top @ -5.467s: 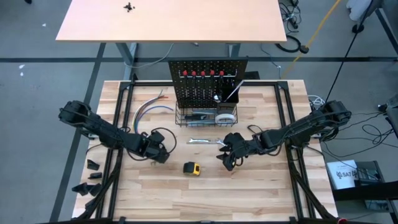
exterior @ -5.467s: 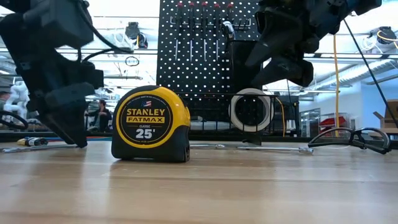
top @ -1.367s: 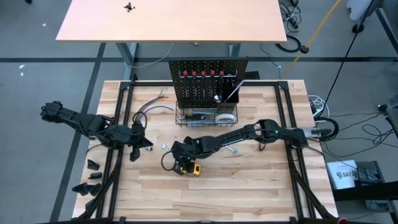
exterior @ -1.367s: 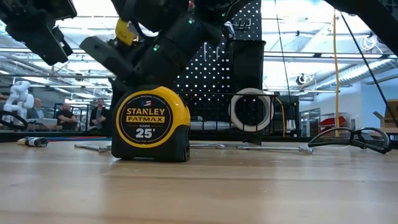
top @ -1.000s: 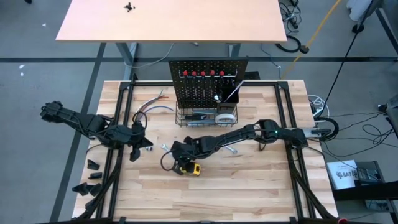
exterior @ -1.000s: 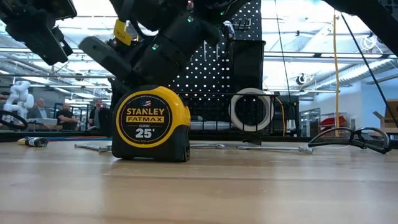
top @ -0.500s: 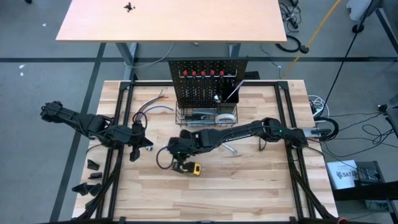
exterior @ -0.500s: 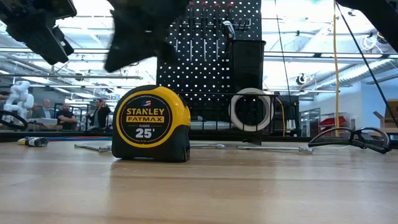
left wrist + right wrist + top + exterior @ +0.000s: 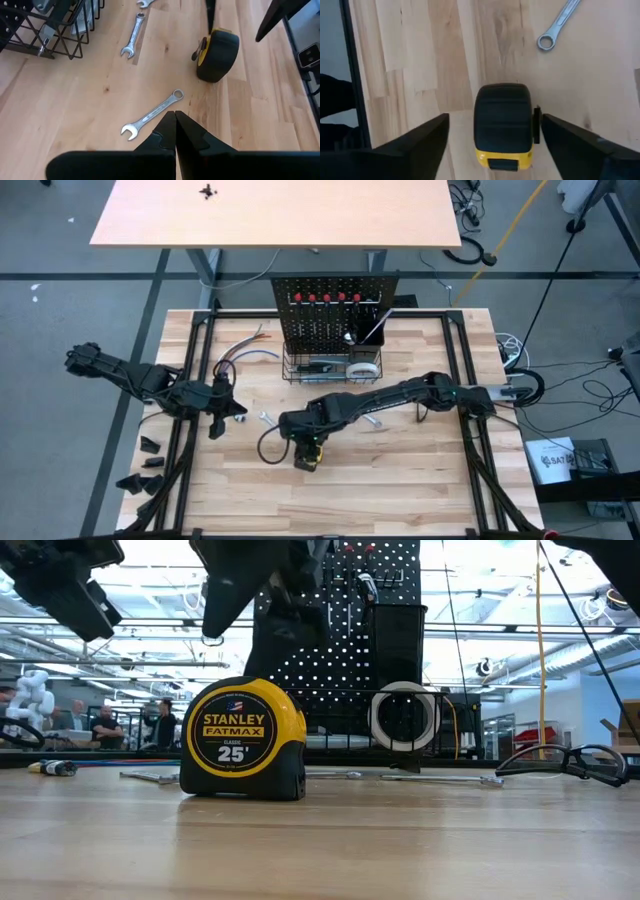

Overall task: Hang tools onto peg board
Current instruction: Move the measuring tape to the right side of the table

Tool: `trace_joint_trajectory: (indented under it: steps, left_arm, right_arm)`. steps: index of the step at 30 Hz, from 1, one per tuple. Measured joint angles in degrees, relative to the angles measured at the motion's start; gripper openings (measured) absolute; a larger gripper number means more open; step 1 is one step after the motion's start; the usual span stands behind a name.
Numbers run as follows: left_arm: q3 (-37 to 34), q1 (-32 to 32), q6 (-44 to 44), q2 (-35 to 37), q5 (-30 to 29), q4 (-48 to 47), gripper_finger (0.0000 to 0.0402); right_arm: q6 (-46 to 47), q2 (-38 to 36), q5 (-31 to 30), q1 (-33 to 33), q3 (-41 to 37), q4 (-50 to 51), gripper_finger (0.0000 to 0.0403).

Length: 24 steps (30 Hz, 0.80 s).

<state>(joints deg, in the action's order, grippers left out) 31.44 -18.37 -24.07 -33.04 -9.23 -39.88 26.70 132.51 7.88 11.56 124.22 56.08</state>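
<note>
Right gripper (image 9: 487, 145): fingers (image 9: 410, 145) spread wide, straddling the yellow-black tape measure (image 9: 504, 125) with a gap on each side; not touching it, nothing held. From above, this gripper (image 9: 303, 450) sits over the tape measure near mid-bench, arm stretched in from the right.

Left gripper (image 9: 175, 120): fingers (image 9: 164, 131) clenched together, empty. It hovers over the left part of the bench (image 9: 400, 490), tips well above a silver wrench (image 9: 152, 114) without touching it.

Tape measure (image 9: 242, 740) stands upright on its edge on the bench, apart from the peg board (image 9: 335, 315).

Counts, as far as visible:
- tape measure: one
- wrenches loose on the bench: three in the left wrist view, the one under the left fingers, a second (image 9: 134, 35) nearer the wire basket (image 9: 50, 30), and the end of a third (image 9: 145, 3) at the picture edge
- white tape roll (image 9: 403, 717): one, in the basket at the board's base
- red-handled screwdrivers (image 9: 325, 298): five red tops in a row along the board's upper edge
- loose coloured wires (image 9: 240, 352): one bundle, left of the board

People are visible far behind the bench in the low view
</note>
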Motion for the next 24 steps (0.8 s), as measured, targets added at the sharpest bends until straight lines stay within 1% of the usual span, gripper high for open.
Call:
trace_joint_trajectory:
  steps: [3,6,10,12,24]
  left_arm:
    - [0.00,0.00,-0.01,0.00,-0.01,1.08,0.0000]
    - [0.00,0.00,-0.01,0.00,-0.02,1.62,0.0000]
    - [0.00,0.00,-0.01,0.00,-0.01,1.77,0.0000]
    - [0.00,0.00,-0.03,0.00,-0.02,1.77,0.0000]
    - [0.00,-0.01,-1.12,0.00,0.00,1.92,0.0000]
  right_arm:
    - [-0.41,0.26,-0.57,0.23,0.00,-0.59,0.0336]
    - [-0.65,0.35,-1.07,0.52,0.00,-0.50,0.0344]
    - [-1.59,0.35,-8.45,1.83,0.00,-0.18,0.0345]
    - [-2.00,0.35,-10.50,2.44,0.00,-0.25,0.0344]
    - [-1.91,3.07,-11.06,3.56,-0.63,-1.78,0.0340]
